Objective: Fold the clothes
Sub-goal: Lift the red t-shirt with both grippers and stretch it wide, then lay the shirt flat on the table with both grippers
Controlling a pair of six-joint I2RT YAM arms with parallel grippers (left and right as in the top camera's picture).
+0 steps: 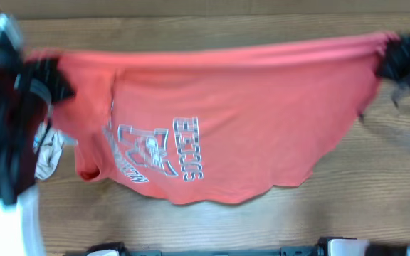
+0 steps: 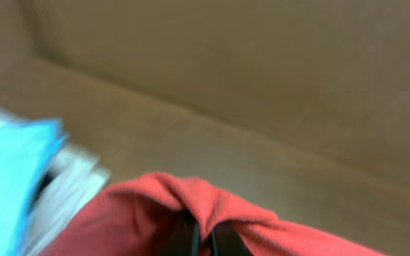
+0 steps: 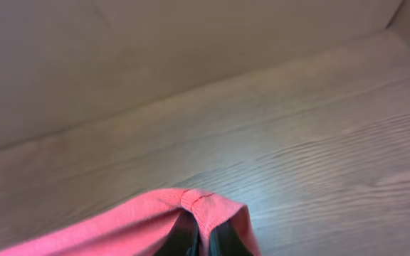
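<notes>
A coral-red T-shirt (image 1: 255, 114) with white-and-dark chest lettering hangs stretched between my two grippers above the wooden table, its lower edge drooping toward the front. My left gripper (image 1: 48, 78) is shut on the shirt's left end, where red cloth wraps its jaws (image 2: 205, 238). My right gripper (image 1: 397, 60) is shut on the shirt's right end, a hemmed corner folded over its fingers (image 3: 201, 242). A light blue tee (image 2: 6, 171) lies at the left, over a pale garment (image 2: 66, 185).
A whitish garment (image 1: 48, 153) lies on the table at the left, under the shirt's edge. The wooden table (image 1: 376, 185) runs to a plain back wall (image 3: 155, 50). Black fixtures sit along the front edge (image 1: 305, 249).
</notes>
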